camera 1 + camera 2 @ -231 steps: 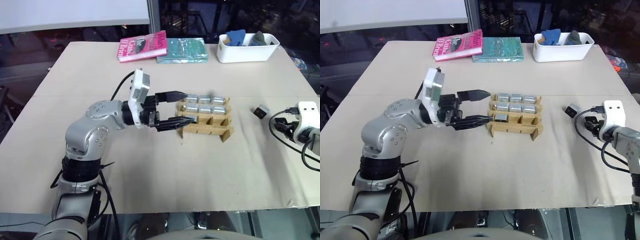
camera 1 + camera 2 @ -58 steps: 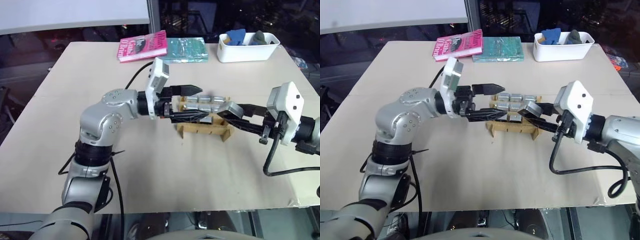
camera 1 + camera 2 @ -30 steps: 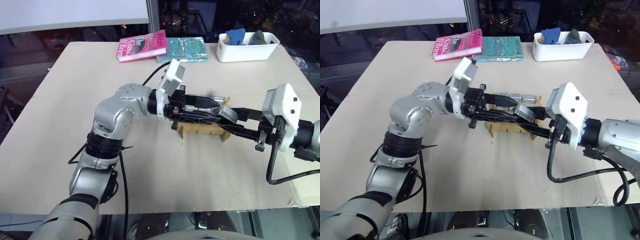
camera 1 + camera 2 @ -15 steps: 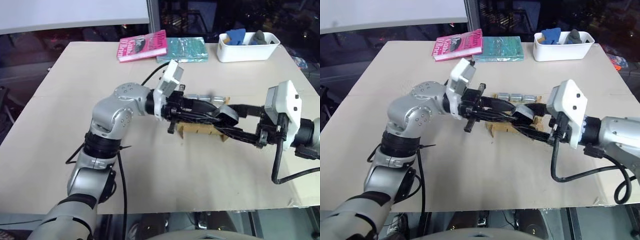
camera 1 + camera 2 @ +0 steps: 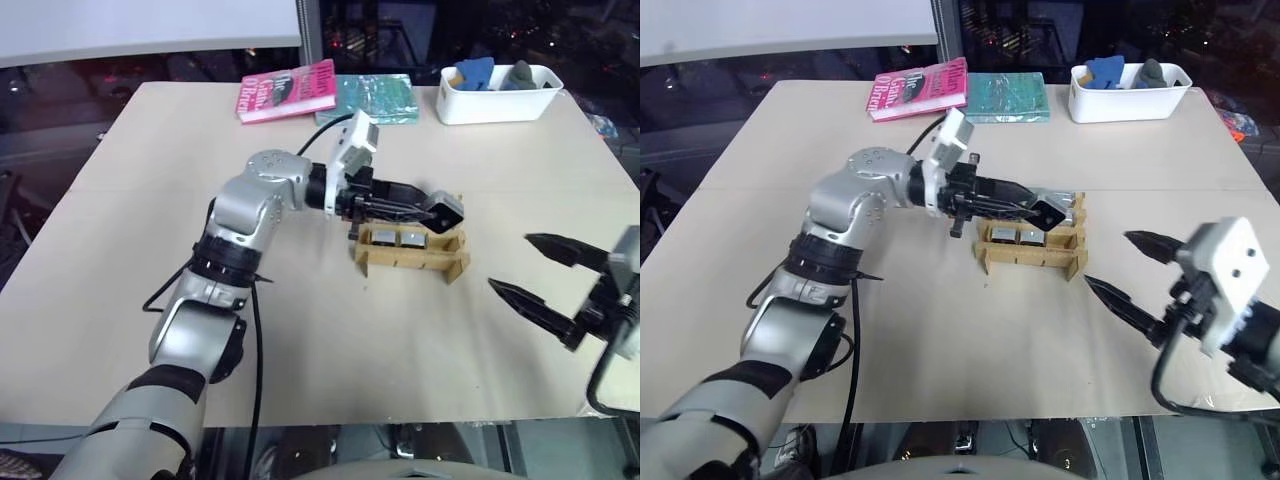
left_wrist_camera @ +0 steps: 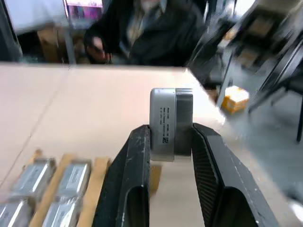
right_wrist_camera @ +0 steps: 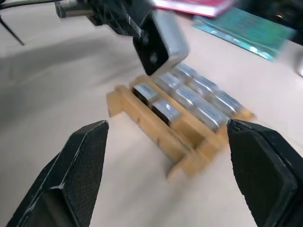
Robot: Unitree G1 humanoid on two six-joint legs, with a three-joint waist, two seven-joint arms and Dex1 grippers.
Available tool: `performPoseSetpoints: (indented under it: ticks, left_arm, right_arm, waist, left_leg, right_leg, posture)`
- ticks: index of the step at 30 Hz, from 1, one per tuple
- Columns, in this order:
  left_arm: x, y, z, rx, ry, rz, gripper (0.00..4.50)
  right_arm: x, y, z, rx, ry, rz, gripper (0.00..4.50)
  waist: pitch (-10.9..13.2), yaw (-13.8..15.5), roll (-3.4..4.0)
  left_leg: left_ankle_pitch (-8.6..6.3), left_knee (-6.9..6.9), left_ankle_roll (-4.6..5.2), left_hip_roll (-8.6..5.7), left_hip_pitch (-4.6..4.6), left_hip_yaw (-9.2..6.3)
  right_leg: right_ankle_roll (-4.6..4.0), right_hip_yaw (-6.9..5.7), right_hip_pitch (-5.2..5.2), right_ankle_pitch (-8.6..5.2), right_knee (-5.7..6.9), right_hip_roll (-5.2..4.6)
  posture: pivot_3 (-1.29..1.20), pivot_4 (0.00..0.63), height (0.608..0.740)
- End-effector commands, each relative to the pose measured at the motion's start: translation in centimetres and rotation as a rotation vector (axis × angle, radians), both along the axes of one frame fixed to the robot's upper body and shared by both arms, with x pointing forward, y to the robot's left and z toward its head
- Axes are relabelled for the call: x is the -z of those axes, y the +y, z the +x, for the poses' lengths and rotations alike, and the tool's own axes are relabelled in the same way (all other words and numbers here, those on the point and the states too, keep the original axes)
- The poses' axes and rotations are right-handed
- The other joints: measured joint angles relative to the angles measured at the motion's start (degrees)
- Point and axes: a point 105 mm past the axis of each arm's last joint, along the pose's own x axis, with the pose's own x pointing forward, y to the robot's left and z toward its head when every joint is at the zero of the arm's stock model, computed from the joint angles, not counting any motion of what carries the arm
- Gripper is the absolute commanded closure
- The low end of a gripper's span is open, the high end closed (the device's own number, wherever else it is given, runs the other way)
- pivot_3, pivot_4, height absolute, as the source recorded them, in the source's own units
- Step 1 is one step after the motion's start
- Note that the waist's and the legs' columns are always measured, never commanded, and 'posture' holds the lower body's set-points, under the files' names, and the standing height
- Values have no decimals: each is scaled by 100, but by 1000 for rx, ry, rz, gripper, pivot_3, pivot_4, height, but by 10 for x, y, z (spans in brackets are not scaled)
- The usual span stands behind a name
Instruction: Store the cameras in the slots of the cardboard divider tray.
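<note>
A silvery-grey camera (image 5: 444,208) is being gripped between the two black fingers of the left hand (image 5: 432,207), which is being held just above the far right part of the cardboard divider tray (image 5: 410,250). The tray is being kept on the tan surface (image 5: 330,340), and further cameras (image 7: 189,97) are being carried in its far and middle slots. The right hand (image 5: 537,272) is being held with its fingers spread wide and nothing between them, off to the right of the tray and apart from it. A white bin (image 5: 497,95) and two books (image 5: 330,90) are being kept at the far edge.
</note>
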Motion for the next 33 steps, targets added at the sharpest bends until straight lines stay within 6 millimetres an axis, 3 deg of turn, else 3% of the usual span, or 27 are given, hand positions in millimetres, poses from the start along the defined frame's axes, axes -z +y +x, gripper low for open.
performPoseSetpoints:
  ticks: [1,6,11,16,18,23,26,33]
  left_arm:
    - [-1,-13,10,36,-111,82,3601]
    - [7,-37,24,52,-187,204,3601]
    - [15,-49,28,74,-226,298,3601]
    - [20,-52,34,56,-249,329,3601]
    - [20,-51,36,49,-252,327,3601]
    - [15,-44,41,17,-249,314,3601]
    - [13,-41,42,5,-244,306,3601]
    - [7,-39,44,-24,-237,287,3601]
  right_arm:
    - [-20,-1,-23,-17,-90,18,535]
    - [-18,-19,-39,81,-82,44,535]
    - [-15,-24,-40,92,-89,38,535]
    - [-11,-40,-9,88,-68,37,535]
    - [-22,-54,13,164,-184,39,535]
    - [-40,-69,50,107,-184,38,535]
    - [-47,-74,58,60,-151,56,535]
    - [-43,-62,47,-216,9,45,535]
  waist:
    - [0,-2,0]
    - [6,-2,-11]
    - [7,-42,-13]
    - [11,-36,-19]
    - [12,-50,-21]
    - [11,-15,-11]
    - [12,3,-12]
    - [11,-4,-10]
  left_leg:
    - [0,0,0,-1,0,0]
    - [-16,-1,26,1,0,3]
    - [-27,-1,45,-2,-2,12]
    - [-28,0,48,-5,0,12]
    - [-28,0,48,-3,2,13]
    - [-27,3,46,-7,-16,13]
    - [-14,-1,23,-7,-28,13]
    - [-13,25,23,-7,-89,9]
  right_leg:
    - [0,0,0,0,0,2]
    - [2,9,-1,-1,-3,6]
    - [7,19,-3,-1,-12,7]
    - [11,29,-7,2,-12,9]
    - [9,34,-9,3,-11,14]
    - [9,37,-29,3,-3,12]
    - [9,35,-41,4,-6,11]
    - [11,25,-91,6,3,6]
  posture:
    - [0,150,740]
    - [0,150,740]
    - [0,150,740]
    - [0,150,740]
    - [0,150,740]
    - [0,150,740]
    - [0,150,740]
    - [0,150,740]
